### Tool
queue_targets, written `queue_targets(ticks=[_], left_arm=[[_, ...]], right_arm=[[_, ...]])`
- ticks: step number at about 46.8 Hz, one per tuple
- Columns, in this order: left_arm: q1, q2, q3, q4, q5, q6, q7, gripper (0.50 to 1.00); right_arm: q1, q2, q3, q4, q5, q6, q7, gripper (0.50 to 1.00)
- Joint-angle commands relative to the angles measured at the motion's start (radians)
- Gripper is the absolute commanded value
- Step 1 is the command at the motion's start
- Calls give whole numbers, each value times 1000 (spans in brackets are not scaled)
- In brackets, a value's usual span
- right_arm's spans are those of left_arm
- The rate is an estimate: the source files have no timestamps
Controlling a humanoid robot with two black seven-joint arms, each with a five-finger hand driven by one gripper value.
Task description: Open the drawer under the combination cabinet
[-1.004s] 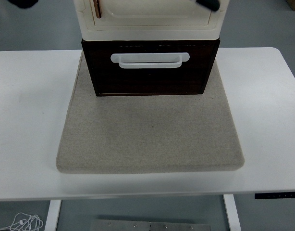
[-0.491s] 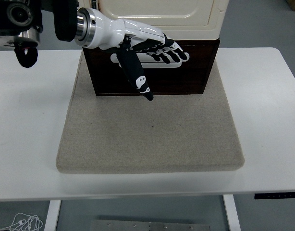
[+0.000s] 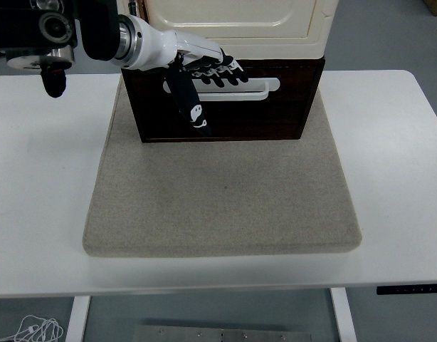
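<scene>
A cream combination cabinet (image 3: 236, 25) stands at the back of a grey felt mat (image 3: 222, 189). Under it sits a dark brown drawer (image 3: 275, 114) with a white bar handle (image 3: 250, 88) across its front; the drawer front is flush with its frame. My left hand (image 3: 204, 82), white with black fingertips, reaches in from the upper left and lies against the left half of the handle. Its fingers (image 3: 222, 73) are stretched over the bar and the thumb (image 3: 192, 107) points down across the drawer front. It grasps nothing.
The white table (image 3: 389, 142) extends on both sides of the mat. My left forearm (image 3: 69, 28) crosses the top left corner. A black control panel (image 3: 411, 288) sits on the table's front edge at the right.
My left hand entered from the upper left, reached over the handle, then pulled back left and up a little. The drawer has not moved.
</scene>
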Motion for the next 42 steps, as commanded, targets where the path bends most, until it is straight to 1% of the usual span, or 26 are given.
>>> queue_targets(ticks=[1, 7, 17, 21, 26, 31, 42], left_arm=[[7, 0, 0, 36, -1, -11, 2, 1000], [14, 0, 2, 57, -1, -14, 4, 1000], [30, -20, 2, 57, -1, -22, 5, 1000], [33, -23, 2, 57, -1, -20, 14, 1000], [38, -23, 2, 64, -1, -22, 13, 1000], [61, -38, 0, 80, -1, -22, 13, 1000], [67, -54, 0, 116, -1, -26, 13, 1000]], right_arm=[[0, 0, 0, 0, 0, 1, 0, 928], [0, 0, 0, 0, 0, -1, 0, 928], [0, 0, 0, -1, 0, 1, 0, 926], [0, 0, 0, 0, 0, 1, 0, 928], [0, 0, 0, 0, 0, -1, 0, 928], [0, 0, 0, -1, 0, 1, 0, 928], [0, 0, 0, -1, 0, -1, 0, 926]])
